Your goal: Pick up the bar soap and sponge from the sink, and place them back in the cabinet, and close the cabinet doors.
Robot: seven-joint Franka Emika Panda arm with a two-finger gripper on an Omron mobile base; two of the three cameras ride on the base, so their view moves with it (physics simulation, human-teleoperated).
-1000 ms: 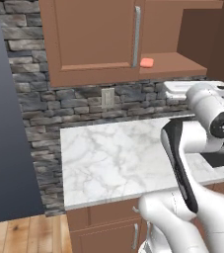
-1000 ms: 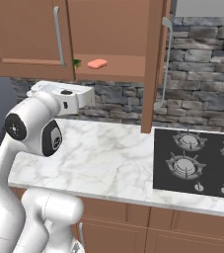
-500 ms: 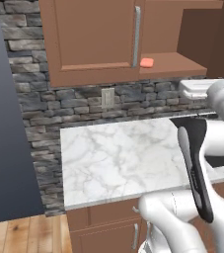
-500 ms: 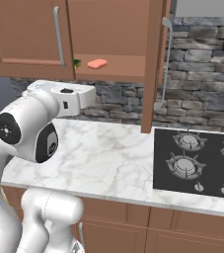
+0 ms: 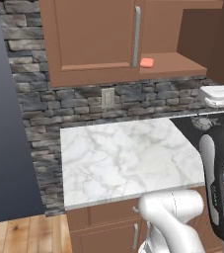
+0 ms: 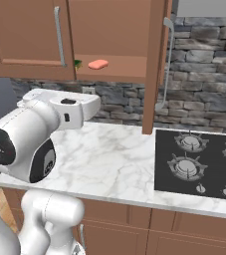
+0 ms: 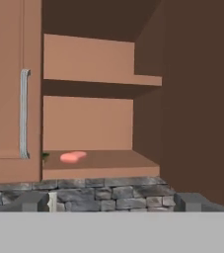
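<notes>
Facing the open cabinet, the hand hovers in front of it with its two dark fingertips spread wide apart and nothing between them. Inside, the bar soap lies flat on the lower shelf, towards its left side and near the front edge. Just left of the soap, a sliver of dark green, the sponge, peeks out from behind the edge of the left cabinet door; most of it is hidden.

That left door stands shut across its half of the cabinet, its long silver bar handle vertical near the inner edge. The right door is swung out, seen edge-on in the right base view, with its own handle facing right.

Below the cabinet runs a grey stone backsplash with a wall outlet, and under that the white marble tabletop. A black gas cooktop is set into the tabletop at the right. The white arm rises at the near side, its forearm reaching towards the cabinet.
</notes>
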